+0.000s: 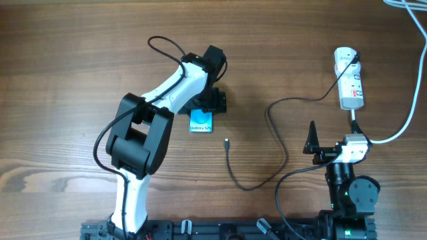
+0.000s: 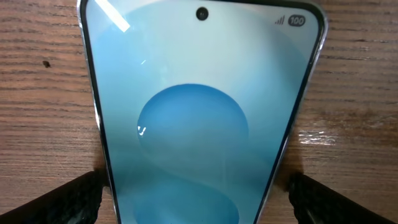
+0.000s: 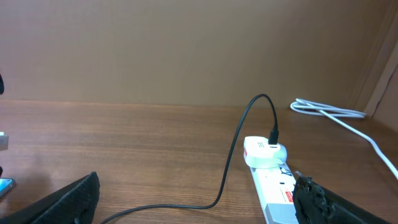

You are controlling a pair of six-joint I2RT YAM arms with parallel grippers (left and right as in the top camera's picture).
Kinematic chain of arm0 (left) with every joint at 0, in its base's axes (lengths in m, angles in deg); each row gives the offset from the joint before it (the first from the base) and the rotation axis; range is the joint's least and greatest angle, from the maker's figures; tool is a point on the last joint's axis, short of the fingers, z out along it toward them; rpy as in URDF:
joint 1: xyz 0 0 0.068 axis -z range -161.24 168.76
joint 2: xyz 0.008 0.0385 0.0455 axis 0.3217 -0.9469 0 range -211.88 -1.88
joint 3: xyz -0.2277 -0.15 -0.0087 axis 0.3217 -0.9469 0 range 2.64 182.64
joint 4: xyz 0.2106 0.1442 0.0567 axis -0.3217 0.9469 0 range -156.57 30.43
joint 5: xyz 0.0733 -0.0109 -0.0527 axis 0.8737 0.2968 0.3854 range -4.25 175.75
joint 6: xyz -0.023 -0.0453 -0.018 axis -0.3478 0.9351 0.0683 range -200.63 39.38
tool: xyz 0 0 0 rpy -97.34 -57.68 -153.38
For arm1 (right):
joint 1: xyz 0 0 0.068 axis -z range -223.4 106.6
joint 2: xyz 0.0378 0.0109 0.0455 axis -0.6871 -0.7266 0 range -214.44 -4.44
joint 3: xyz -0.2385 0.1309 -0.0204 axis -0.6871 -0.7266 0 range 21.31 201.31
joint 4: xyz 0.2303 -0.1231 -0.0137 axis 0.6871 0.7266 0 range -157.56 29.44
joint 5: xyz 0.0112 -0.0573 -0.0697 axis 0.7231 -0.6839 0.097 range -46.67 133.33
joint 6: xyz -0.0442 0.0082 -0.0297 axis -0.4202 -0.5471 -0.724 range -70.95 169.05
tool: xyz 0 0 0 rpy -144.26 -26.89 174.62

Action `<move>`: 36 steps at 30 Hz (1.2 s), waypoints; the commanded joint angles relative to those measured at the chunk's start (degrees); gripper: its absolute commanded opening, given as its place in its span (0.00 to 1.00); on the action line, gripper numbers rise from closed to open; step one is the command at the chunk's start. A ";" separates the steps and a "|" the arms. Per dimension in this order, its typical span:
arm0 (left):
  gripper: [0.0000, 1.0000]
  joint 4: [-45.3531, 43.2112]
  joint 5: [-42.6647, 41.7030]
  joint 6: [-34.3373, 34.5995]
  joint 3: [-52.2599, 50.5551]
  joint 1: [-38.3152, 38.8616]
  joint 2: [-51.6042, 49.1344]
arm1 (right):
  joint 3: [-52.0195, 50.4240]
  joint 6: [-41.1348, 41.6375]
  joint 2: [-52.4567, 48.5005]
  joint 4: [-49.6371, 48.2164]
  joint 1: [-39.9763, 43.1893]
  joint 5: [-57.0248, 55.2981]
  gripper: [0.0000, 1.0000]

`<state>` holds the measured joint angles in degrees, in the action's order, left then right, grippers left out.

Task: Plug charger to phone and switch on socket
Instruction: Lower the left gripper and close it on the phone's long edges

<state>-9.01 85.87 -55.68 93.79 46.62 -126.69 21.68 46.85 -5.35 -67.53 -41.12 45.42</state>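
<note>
Phone [image 2: 199,124] between spread left claw [image 2: 198,196] | right claw [image 3: 199,199] spread, apart from socket [image 3: 273,174] | charger [image 1: 227,150] tip unplugged

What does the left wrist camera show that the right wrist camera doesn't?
Only the left wrist view: the phone up close, its blue screen filling the picture, with the camera hole and battery mark on top.
Only the right wrist view: the socket, the charger cable arching up from it, a white cable behind, and a plain wall.
Both: the wooden table, and dark fingertips in the lower corners, left claw and right claw alike open.
</note>
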 commanded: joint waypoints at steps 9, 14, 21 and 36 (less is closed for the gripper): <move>0.94 -1.22 0.81 0.83 -3.78 -0.37 -1.01 | -0.07 0.81 0.11 -0.13 -0.17 0.09 1.00; 0.93 -1.18 0.81 0.83 -3.78 -0.33 -1.01 | -0.07 0.85 -0.22 -0.13 -0.17 0.09 1.00; 0.91 -0.46 0.85 0.79 -3.78 -0.33 -1.01 | -0.07 0.83 -0.28 -0.13 -0.17 0.09 1.00; 0.93 0.66 0.85 -0.74 -3.78 -0.39 -1.01 | -0.07 0.83 -0.28 -0.13 -0.17 0.09 1.00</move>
<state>-9.34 85.15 -55.39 92.20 46.36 -126.04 21.68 46.85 -5.35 -67.53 -41.12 45.42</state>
